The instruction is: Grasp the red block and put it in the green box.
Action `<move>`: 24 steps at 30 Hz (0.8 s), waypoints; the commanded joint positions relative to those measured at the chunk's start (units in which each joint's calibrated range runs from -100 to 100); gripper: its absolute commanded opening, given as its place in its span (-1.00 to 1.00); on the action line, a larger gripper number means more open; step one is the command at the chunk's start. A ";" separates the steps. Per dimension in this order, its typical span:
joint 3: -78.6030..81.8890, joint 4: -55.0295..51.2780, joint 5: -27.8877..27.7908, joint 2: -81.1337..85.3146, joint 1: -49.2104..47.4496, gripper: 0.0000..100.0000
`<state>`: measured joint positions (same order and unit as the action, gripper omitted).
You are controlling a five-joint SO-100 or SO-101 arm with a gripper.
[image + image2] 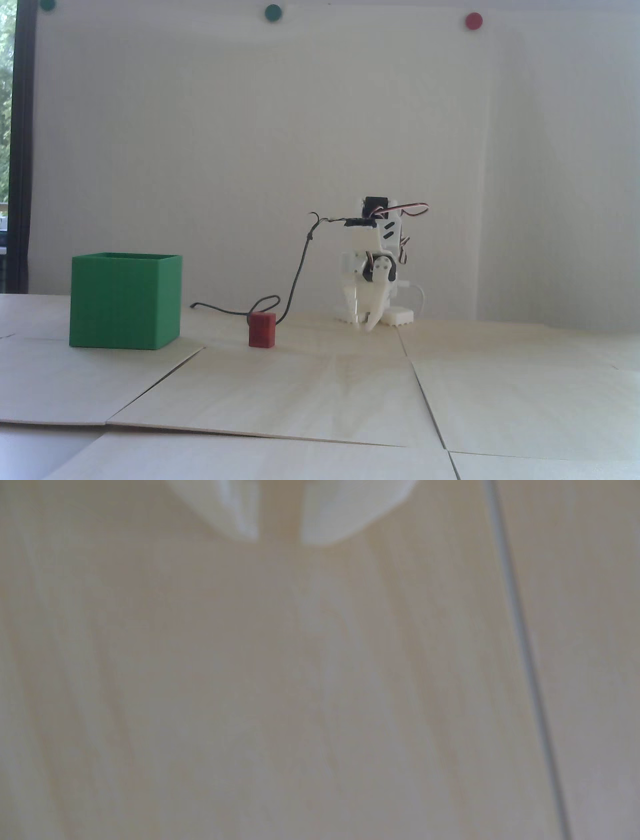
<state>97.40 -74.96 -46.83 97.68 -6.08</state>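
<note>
Fixed view | pale wood panels [320,390] | white wall [250,150] | claw [280,539] slightly parted, empty

The whole wrist view was blurred, and the top edge cut off the end effector [280,540] above its two fingertips [242,521]. In the fixed view, the green box [125,302] hid its own interior, and the red block [262,329] covered part of the black cable [295,280].
</note>
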 commanded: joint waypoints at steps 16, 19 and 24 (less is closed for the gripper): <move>-0.78 0.08 0.19 0.75 -1.28 -0.96; -7.25 0.08 0.86 0.75 -1.28 -0.96; -21.63 3.79 5.18 -2.02 -2.01 -0.95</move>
<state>88.63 -74.54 -43.95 97.68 -7.07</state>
